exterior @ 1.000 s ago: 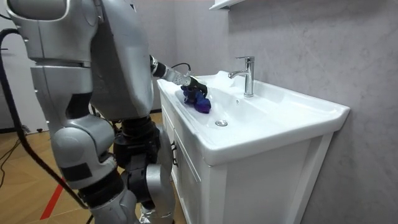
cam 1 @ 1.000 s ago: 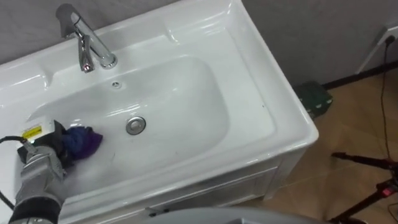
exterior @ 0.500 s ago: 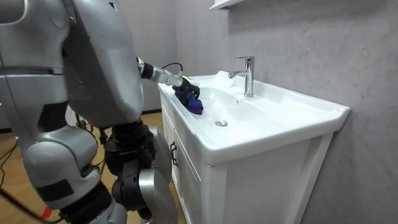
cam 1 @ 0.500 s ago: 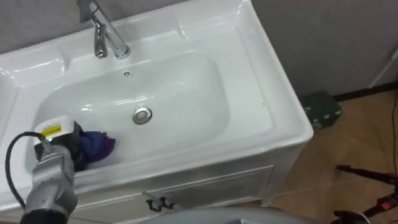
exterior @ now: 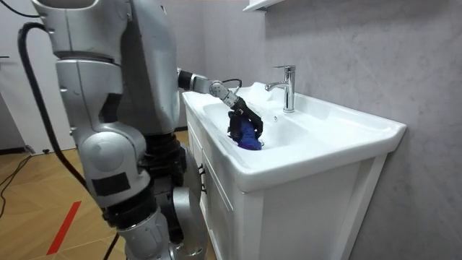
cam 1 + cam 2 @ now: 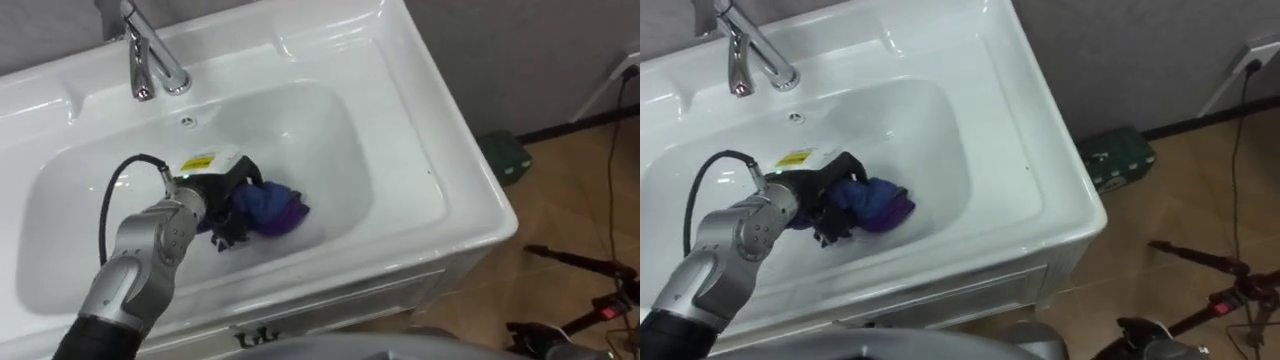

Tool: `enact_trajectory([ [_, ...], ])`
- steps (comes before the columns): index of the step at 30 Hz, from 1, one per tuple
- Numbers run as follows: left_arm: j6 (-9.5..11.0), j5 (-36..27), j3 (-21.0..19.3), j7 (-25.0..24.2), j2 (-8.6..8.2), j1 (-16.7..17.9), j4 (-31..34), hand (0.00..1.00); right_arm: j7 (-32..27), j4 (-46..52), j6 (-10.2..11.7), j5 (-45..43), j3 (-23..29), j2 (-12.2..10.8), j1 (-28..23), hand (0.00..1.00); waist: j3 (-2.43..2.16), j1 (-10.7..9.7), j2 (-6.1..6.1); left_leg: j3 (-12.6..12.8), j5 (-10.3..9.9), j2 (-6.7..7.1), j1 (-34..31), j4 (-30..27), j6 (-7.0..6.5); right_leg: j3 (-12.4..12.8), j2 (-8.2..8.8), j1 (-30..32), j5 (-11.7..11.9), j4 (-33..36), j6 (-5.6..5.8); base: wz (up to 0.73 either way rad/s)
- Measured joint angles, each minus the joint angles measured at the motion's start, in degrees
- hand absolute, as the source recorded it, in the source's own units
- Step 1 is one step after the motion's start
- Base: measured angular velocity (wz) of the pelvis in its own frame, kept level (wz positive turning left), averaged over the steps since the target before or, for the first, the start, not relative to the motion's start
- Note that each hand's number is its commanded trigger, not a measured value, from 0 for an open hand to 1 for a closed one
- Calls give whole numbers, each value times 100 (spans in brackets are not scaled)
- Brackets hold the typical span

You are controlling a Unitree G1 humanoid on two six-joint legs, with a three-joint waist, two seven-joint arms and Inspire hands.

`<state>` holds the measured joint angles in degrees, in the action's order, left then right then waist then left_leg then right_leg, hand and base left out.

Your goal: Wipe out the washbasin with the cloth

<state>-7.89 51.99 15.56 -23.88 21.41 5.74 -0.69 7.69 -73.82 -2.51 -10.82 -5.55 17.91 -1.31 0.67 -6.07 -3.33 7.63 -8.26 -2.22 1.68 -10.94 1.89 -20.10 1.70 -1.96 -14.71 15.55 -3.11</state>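
Observation:
The white basin [image 6: 420, 150] stretches across the eye views, with a chrome tap [image 6: 150, 55] at its back left. My left hand [image 6: 215, 185] reaches down into the bowl's middle, its fingers curled on a blue and purple cloth [image 6: 268, 208] that is pressed against the bowl's bottom. The cloth covers the spot where the drain lies. In the room view the same left hand [image 5: 242, 115] holds the cloth [image 5: 249, 136] low in the bowl, in front of the tap [image 5: 287, 87]. I stand close against the cabinet's front.
A dark green box [image 6: 503, 155] sits on the wooden floor to the right of the cabinet. Black stand legs and cables [image 6: 580, 265] lie further right. A grey wall runs behind the basin.
My left hand has swept the cloth from the bowl's left end to its middle, over the drain. The eye view has shifted a little as well.

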Motion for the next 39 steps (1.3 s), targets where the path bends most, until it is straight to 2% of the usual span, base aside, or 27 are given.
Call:
enact_trajectory([
  [2,59,-4,9,-59,-1,-1,70,100,-5,-38,5,-30,3,-53,28,0,11,-8,15,24,0,12,14,51,0,47,-20,4,-28,-65,60,3],
  [4,85,-4,37,-95,-1,1,146,100,-1,-154,45,-33,3,-93,65,0,15,-24,21,25,1,17,12,67,-2,53,-33,-12,-3,-127,62,6],
  [5,94,-20,49,-142,-1,1,229,100,-2,-280,80,-20,3,-114,119,0,18,-31,26,24,1,21,4,68,-3,52,-37,-25,52,-161,-7,5],
  [9,164,-57,88,-156,-28,-3,261,100,-68,-398,136,-24,5,-194,133,0,28,-189,42,39,-4,28,9,58,-12,53,-36,-106,89,-196,-55,7],
  [11,169,-60,189,-156,-39,-54,259,100,-68,-428,148,-71,5,-209,120,0,30,-267,39,64,0,35,17,56,-18,147,-43,-108,135,-209,-137,-5],
  [12,169,-59,211,-156,-39,-71,257,100,-68,-427,148,-76,5,-209,119,0,33,-289,42,91,2,37,32,57,-21,161,-44,-107,143,-215,-152,-12],
  [14,177,-48,259,-156,-39,-170,240,100,-78,-423,149,-71,6,-227,108,0,76,-314,68,192,5,37,82,57,-26,240,-49,-108,149,-210,-161,-17],
  [17,191,-45,258,-154,-38,-199,165,100,-95,-412,147,-69,9,-234,34,0,84,-313,73,336,4,-6,79,12,-30,292,-57,-94,156,-217,-168,-15],
  [19,195,-13,258,-150,-38,-199,143,100,-110,-409,124,-70,19,-237,-47,0,82,-311,70,338,4,-4,75,-6,-30,306,-62,-95,157,-216,-169,0],
  [24,185,281,257,-40,-39,-217,-286,100,-104,-393,107,-26,121,-245,-112,0,52,-308,32,310,4,-2,76,-39,-29,287,-83,-112,182,-209,-208,0],
  [27,180,252,204,231,-80,-217,-604,100,-81,-338,22,-65,134,-250,-108,0,22,-290,-3,312,4,-10,101,-36,-28,284,-100,-135,191,-209,-227,-1],
  [30,197,156,22,361,-108,-215,-761,100,-73,-308,-17,-66,133,-249,-120,0,17,-176,-4,310,5,-16,97,-61,-27,300,-103,-122,188,-190,-241,-3],
  [33,221,161,-356,548,-121,-41,-886,100,-80,-119,-13,-60,317,-247,-254,0,-7,-115,19,330,4,-16,69,-80,-28,288,-102,-110,187,-193,-243,0],
  [37,295,155,-1038,1139,-112,2,-1447,100,-131,-74,-15,129,407,-225,-343,0,-75,138,56,292,4,-16,67,-80,-27,276,-103,-114,185,-189,-248,1],
  [39,299,163,-1238,1387,-73,13,-1572,100,-144,-71,-11,155,407,-204,-348,0,-82,235,60,257,4,-8,52,-83,-27,252,-102,-115,184,-189,-247,9],
])
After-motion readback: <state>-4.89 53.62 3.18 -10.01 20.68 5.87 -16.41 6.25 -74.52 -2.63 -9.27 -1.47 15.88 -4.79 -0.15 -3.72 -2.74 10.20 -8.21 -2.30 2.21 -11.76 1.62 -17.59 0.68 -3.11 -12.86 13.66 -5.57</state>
